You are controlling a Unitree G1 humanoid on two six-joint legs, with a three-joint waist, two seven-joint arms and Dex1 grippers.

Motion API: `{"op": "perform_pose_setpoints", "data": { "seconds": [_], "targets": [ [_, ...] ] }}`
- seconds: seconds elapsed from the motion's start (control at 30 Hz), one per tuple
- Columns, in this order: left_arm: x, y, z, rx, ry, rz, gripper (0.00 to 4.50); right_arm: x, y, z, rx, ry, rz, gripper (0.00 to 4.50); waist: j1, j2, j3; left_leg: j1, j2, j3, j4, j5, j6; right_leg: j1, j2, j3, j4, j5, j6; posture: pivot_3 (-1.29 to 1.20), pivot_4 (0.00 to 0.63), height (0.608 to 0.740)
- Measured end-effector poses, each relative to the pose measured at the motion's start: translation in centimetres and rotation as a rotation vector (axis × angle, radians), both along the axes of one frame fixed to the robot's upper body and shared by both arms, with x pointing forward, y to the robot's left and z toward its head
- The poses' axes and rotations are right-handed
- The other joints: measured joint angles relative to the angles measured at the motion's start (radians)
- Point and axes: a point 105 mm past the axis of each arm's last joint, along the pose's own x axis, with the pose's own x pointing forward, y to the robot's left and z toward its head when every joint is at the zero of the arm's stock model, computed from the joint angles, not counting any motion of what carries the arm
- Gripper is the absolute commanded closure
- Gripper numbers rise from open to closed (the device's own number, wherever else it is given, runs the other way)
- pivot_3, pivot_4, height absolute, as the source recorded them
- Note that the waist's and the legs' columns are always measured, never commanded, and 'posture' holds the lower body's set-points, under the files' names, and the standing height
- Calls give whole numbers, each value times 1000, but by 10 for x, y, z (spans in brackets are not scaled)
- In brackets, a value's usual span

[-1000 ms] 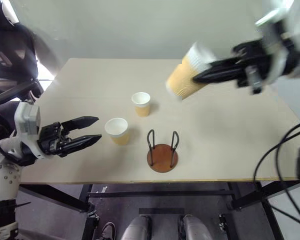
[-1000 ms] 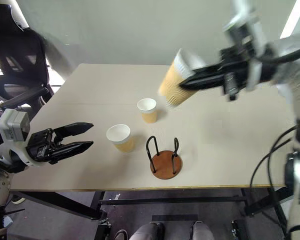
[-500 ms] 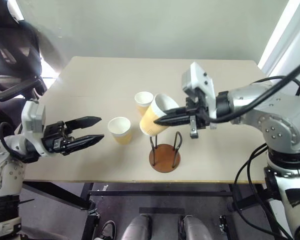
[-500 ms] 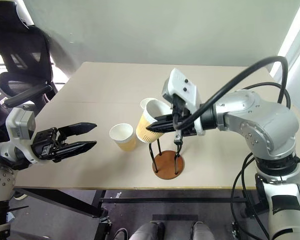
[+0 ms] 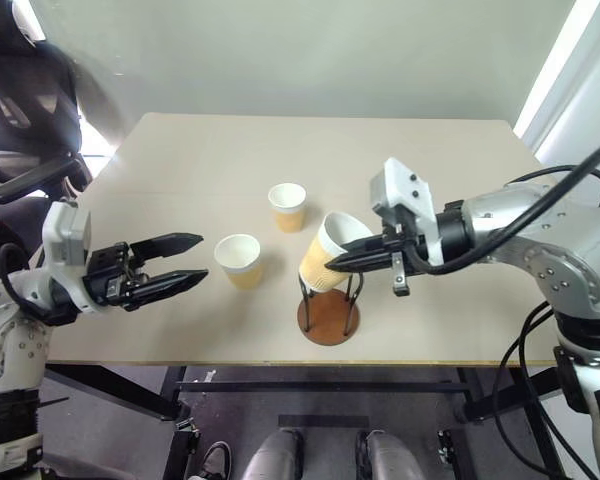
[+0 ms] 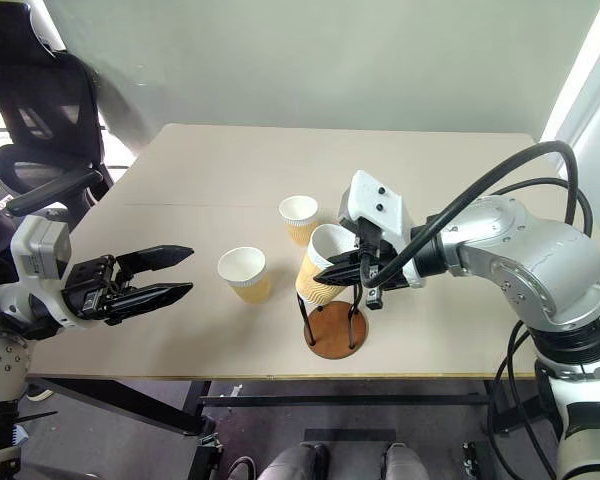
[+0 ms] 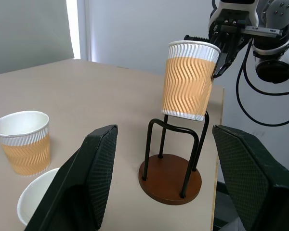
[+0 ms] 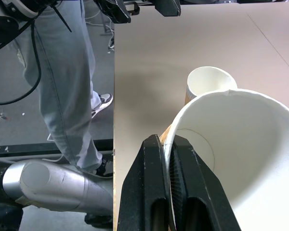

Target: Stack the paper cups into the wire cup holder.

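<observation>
My right gripper (image 5: 332,266) is shut on the rim of a paper cup (image 5: 325,268), one finger inside and one outside. The cup hangs tilted over the wire cup holder (image 5: 328,316), its bottom about level with the tops of the two wire loops (image 7: 176,132). Two more paper cups stand upright on the table, one at the middle (image 5: 286,207) and one nearer, to the left of the holder (image 5: 237,260). My left gripper (image 5: 202,257) is open and empty, level, left of the nearer cup and apart from it.
The beige table (image 5: 460,310) has bare room to the right of the holder and at the back. A black office chair (image 5: 25,110) stands beyond the back left corner. A person's legs in jeans (image 8: 70,72) show beside the table edge.
My right gripper brought the cup down from high at the back right, leftward to just over the holder. The left gripper and the two standing cups stayed put.
</observation>
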Motion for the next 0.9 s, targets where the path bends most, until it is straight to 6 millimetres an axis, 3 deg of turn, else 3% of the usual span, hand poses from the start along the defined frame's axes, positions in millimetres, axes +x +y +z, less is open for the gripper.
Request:
{"op": "perform_pose_setpoints", "data": {
  "seconds": [0.43, 0.83, 0.9],
  "targets": [
    [1, -1, 1, 3, -6, -3, 1127, 1, -7, -25, -76, 9, -1, 4409, 0, -1, 0, 0, 0, 0, 0, 0, 0, 0, 0, 0, 0, 0, 0, 0, 150, 740],
    [2, -1, 1, 18, -8, 3, 1127, 4, -4, -29, -102, -38, 12, 4409, 0, -3, 1, 0, 0, 0, 0, 0, 0, 0, 0, 0, 0, 0, 0, 0, 150, 740],
    [2, -1, 1, 19, -9, 3, 1127, 5, -4, -29, -105, -56, 13, 4020, 0, -3, 1, 0, 0, 0, 0, 0, 0, 0, 0, 0, 0, 0, 0, 0, 150, 740]
  ]
}}
